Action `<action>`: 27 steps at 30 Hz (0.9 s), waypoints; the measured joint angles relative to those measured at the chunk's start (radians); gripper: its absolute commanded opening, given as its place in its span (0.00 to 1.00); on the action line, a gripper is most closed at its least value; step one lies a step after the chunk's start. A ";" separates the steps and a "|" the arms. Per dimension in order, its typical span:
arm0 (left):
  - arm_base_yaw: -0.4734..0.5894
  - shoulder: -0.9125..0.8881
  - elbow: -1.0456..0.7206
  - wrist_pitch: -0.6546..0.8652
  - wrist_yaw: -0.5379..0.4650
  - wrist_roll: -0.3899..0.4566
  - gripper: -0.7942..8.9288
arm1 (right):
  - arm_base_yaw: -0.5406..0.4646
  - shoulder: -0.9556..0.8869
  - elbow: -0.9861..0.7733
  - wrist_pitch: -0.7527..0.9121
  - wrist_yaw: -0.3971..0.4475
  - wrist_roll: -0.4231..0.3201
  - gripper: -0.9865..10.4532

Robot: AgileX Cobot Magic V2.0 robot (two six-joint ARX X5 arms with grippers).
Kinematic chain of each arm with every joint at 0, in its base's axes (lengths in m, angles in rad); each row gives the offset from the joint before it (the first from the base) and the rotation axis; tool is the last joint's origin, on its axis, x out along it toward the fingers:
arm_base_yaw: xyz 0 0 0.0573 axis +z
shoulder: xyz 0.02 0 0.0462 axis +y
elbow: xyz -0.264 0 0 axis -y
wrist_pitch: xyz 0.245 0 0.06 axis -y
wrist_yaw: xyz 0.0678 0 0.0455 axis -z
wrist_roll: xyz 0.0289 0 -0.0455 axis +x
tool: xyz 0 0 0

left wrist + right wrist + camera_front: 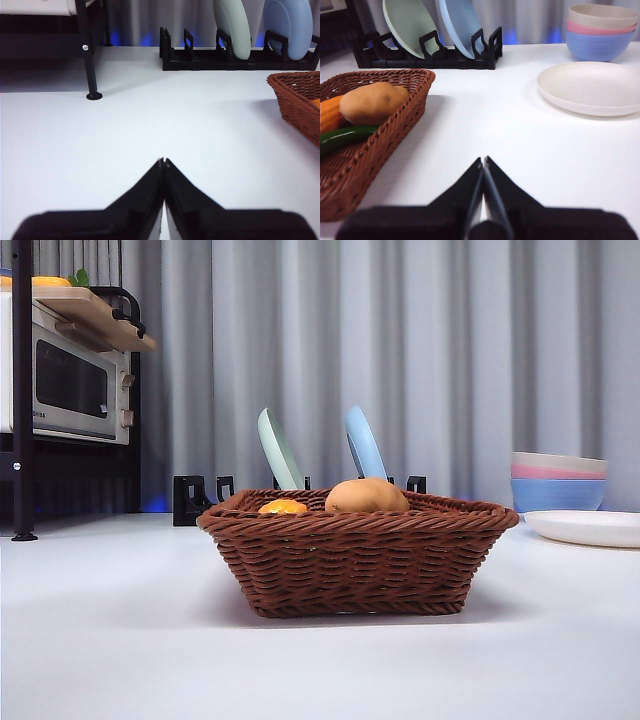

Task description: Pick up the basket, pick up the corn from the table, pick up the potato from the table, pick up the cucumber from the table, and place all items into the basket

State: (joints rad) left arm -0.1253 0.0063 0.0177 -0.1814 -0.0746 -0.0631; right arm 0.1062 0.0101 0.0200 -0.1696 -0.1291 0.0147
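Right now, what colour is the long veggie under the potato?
Dark green: the cucumber, seen best in the right wrist view.

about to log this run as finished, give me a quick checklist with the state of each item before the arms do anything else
1. Potato in the basket: ok.
2. Corn in the basket: ok, orange end beside the potato.
3. Cucumber in the basket: ok, green and lying below the potato.
4. Left gripper free: ok, fingers shut on nothing, over bare table.
5. Right gripper free: ok, shut, beside the basket.
6. Basket lifted: not ok, it sits on the table.
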 measured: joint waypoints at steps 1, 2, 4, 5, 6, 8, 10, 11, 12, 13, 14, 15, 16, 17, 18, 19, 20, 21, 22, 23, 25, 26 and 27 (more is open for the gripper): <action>0.000 0.000 0.000 0.000 0.000 0.000 0.08 | 0.000 0.004 0.000 0.000 0.003 0.000 0.09; 0.000 0.000 0.000 0.000 0.000 0.000 0.08 | 0.000 0.007 0.000 0.000 0.009 0.000 0.09; 0.000 0.000 0.000 0.000 0.000 0.000 0.08 | 0.000 0.012 0.000 -0.001 0.018 0.000 0.09; 0.000 0.000 0.000 0.000 0.000 0.000 0.08 | 0.000 0.014 0.000 -0.001 0.023 0.000 0.09; 0.000 0.000 0.000 0.000 0.000 0.000 0.08 | 0.000 0.014 0.000 -0.002 0.024 0.000 0.09; 0.000 0.000 0.000 0.000 0.000 0.000 0.08 | 0.000 0.014 0.000 -0.002 0.024 0.000 0.09; 0.000 0.000 0.000 0.000 0.000 0.000 0.08 | 0.000 0.014 0.000 -0.002 0.025 0.001 0.09; 0.000 0.000 0.000 0.000 0.000 0.000 0.08 | 0.000 0.014 0.000 -0.002 0.025 0.001 0.09; 0.000 0.000 0.000 0.000 0.000 0.000 0.08 | 0.000 0.014 0.000 -0.002 0.025 0.001 0.09; 0.000 0.000 0.000 0.000 0.000 0.000 0.08 | 0.000 0.014 0.000 -0.002 0.025 0.001 0.09; 0.000 0.000 0.000 0.000 0.000 0.000 0.08 | 0.000 0.014 0.000 -0.002 0.024 0.001 0.09; 0.000 0.000 0.000 0.000 0.000 0.000 0.08 | 0.000 0.014 0.000 -0.002 0.025 0.001 0.09; 0.000 0.000 0.000 0.000 0.000 0.000 0.08 | 0.000 0.014 0.000 -0.002 0.024 0.000 0.09; 0.000 0.000 0.000 0.000 0.000 0.000 0.08 | 0.000 0.014 0.000 -0.002 0.025 0.001 0.09; 0.000 0.000 0.000 0.000 0.000 0.000 0.08 | 0.000 0.014 0.000 -0.002 0.025 0.000 0.09; 0.000 0.000 0.000 0.000 0.000 0.000 0.08 | 0.000 0.014 0.000 -0.002 0.025 0.001 0.09; 0.000 0.000 0.000 0.000 0.000 0.000 0.08 | 0.000 0.014 0.000 -0.002 0.025 0.001 0.09; 0.000 0.000 0.000 0.000 0.000 0.000 0.08 | 0.000 0.014 0.000 -0.002 0.024 0.001 0.09; 0.000 0.000 0.000 0.000 0.000 0.000 0.08 | 0.000 0.014 0.000 -0.002 0.025 0.001 0.09; 0.000 0.000 0.000 0.000 0.000 0.000 0.08 | 0.000 0.014 0.000 -0.002 0.025 0.001 0.09; 0.000 0.000 0.000 0.000 0.000 0.000 0.08 | 0.000 0.014 0.000 -0.002 0.025 0.001 0.09; 0.000 0.000 0.000 0.000 0.000 0.000 0.08 | 0.000 0.014 0.000 -0.002 0.025 0.000 0.09; 0.000 0.000 0.000 0.000 0.000 0.000 0.08 | 0.000 0.014 0.000 -0.002 0.025 0.001 0.09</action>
State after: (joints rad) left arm -0.1253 0.0063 0.0177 -0.1818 -0.0746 -0.0631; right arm 0.1062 0.0242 0.0200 -0.1711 -0.1043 0.0154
